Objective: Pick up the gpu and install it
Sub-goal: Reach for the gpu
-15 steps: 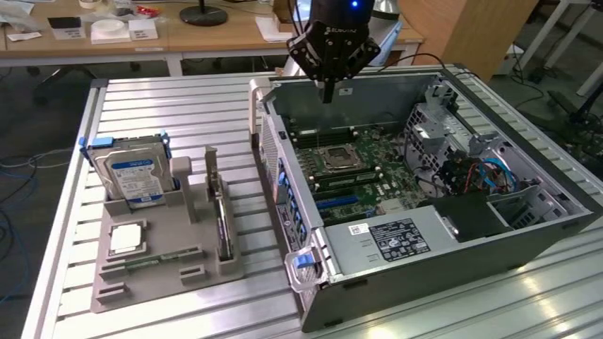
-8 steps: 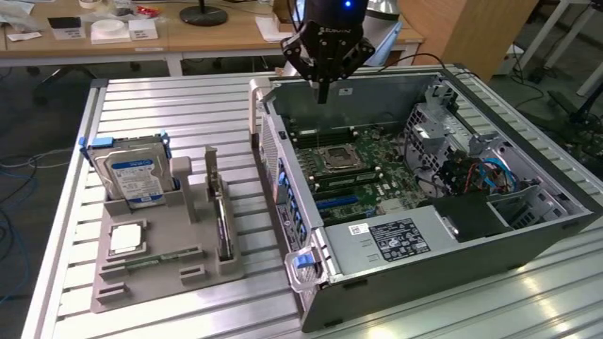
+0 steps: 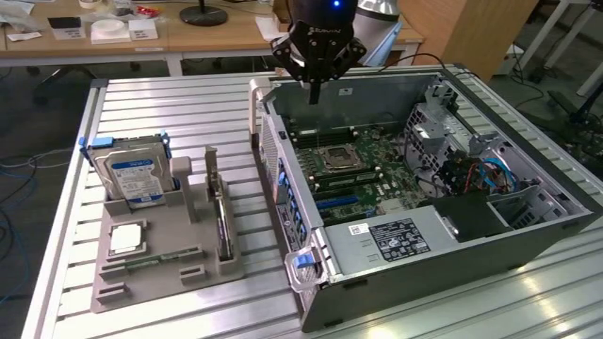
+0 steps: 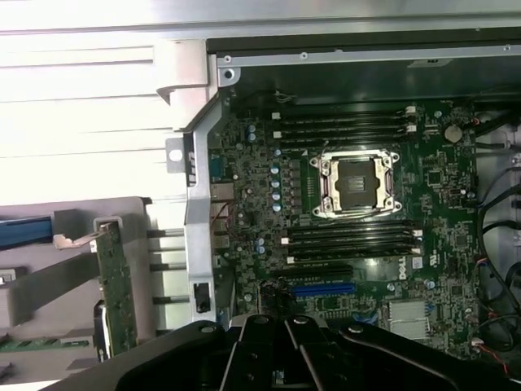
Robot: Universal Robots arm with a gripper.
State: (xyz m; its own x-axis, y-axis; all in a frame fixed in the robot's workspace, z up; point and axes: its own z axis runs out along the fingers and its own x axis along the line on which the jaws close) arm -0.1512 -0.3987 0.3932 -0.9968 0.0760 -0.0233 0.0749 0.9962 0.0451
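a white "dell" logo stands on the motherboard; other labels are unreadable.

The arm comes down at the far side of the scene, near the middle of the exterior view, with its wrist held vertical. Its black claw points straight down. The linkages spread out to either side above, and the two fingers are closed against each other in one narrow tip.
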